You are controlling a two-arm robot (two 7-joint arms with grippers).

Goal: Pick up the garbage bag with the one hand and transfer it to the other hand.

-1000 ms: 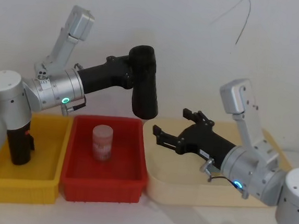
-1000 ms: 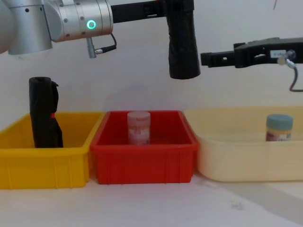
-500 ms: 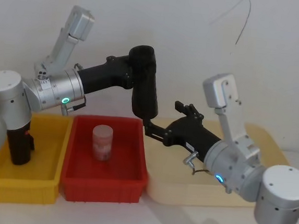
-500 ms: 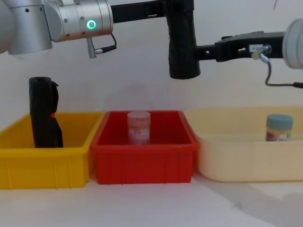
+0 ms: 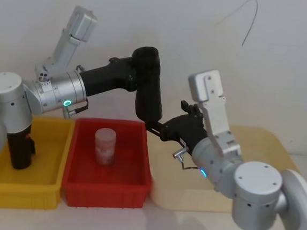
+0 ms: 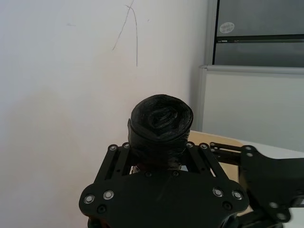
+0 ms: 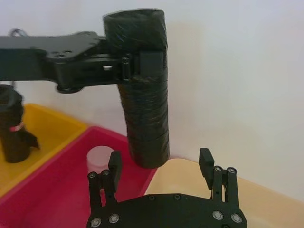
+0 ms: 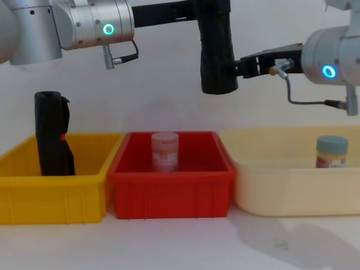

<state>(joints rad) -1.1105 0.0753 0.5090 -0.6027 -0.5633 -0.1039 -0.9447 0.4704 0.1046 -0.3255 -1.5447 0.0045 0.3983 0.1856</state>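
Now, my left hand [image 5: 138, 75] clenches the garbage bag [image 5: 150, 96] near its top, upright in the air above the red bin [image 5: 136, 186]. My right hand [image 5: 156, 127], fingers spread, sits at the bag's lower end.

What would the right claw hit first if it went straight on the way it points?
Most likely the lower end of the garbage bag, hanging upright from the left claw. The right claw is open and aimed at it; depth is unclear.

No legible txt: jar label [image 8: 165, 158] & cabinet sticker [image 6: 227, 27] too blurry.
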